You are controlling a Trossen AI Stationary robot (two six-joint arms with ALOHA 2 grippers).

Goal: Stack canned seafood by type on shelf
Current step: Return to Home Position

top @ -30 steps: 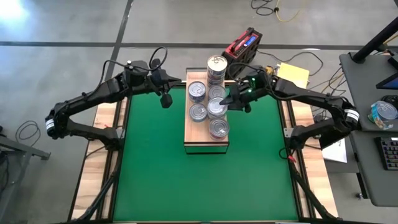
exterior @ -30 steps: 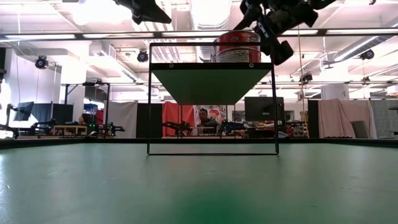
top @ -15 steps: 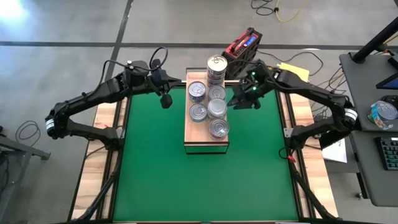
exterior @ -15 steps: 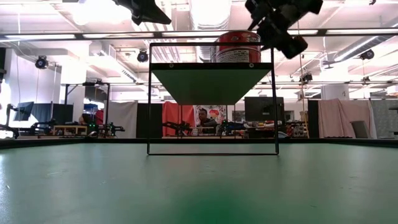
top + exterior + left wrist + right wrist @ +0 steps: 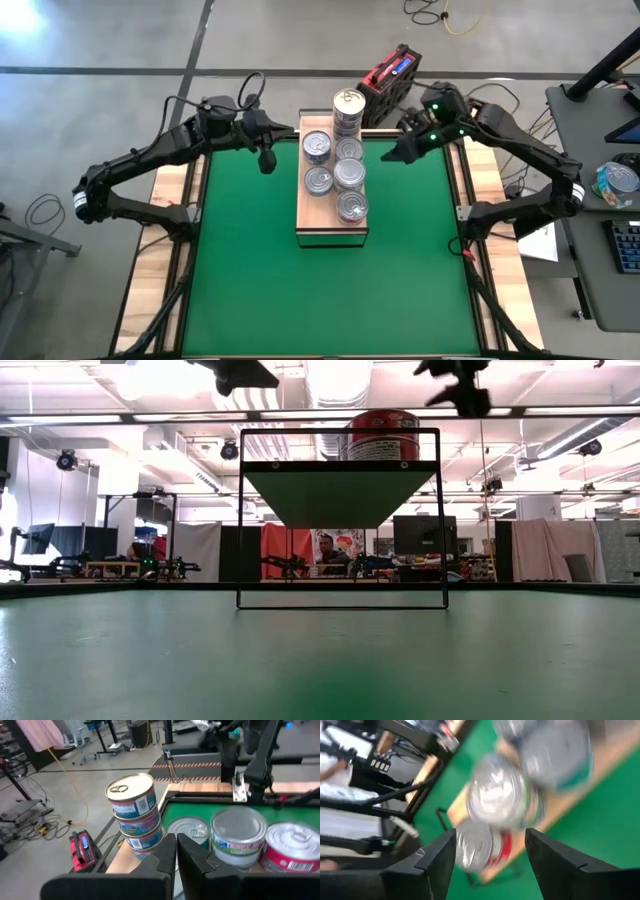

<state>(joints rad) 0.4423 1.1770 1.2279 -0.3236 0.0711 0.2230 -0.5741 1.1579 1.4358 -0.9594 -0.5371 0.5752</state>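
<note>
The light-wood shelf (image 5: pixel 309 214) stands on the green mat, and its dark frame (image 5: pixel 340 464) shows in the low view. Several silver-lidded tins rest on it: a tall stack at the far end (image 5: pixel 348 108) (image 5: pixel 135 812), a shorter stack (image 5: pixel 349 173) (image 5: pixel 238 840), and singles (image 5: pixel 318 148) (image 5: pixel 319 181) (image 5: pixel 352 206). A red-labelled tin (image 5: pixel 383 435) shows above the shelf edge. My left gripper (image 5: pixel 267 160) (image 5: pixel 176 852) hovers shut, left of the shelf's far part. My right gripper (image 5: pixel 395 155) (image 5: pixel 490 865) hangs open to the shelf's right, clear of the tins.
A red and black device (image 5: pixel 392 72) and a yellow pad (image 5: pixel 470 118) lie beyond the mat's far right corner. Wooden borders (image 5: pixel 165 240) flank the green mat (image 5: pixel 250 280), which is open on the near side. A person (image 5: pixel 325 550) sits in the room behind.
My right gripper has drawn back from the middle stack of tins toward the table's right and far side, and it has risen in the low view. The tins stay where they were. My left arm has kept still.
</note>
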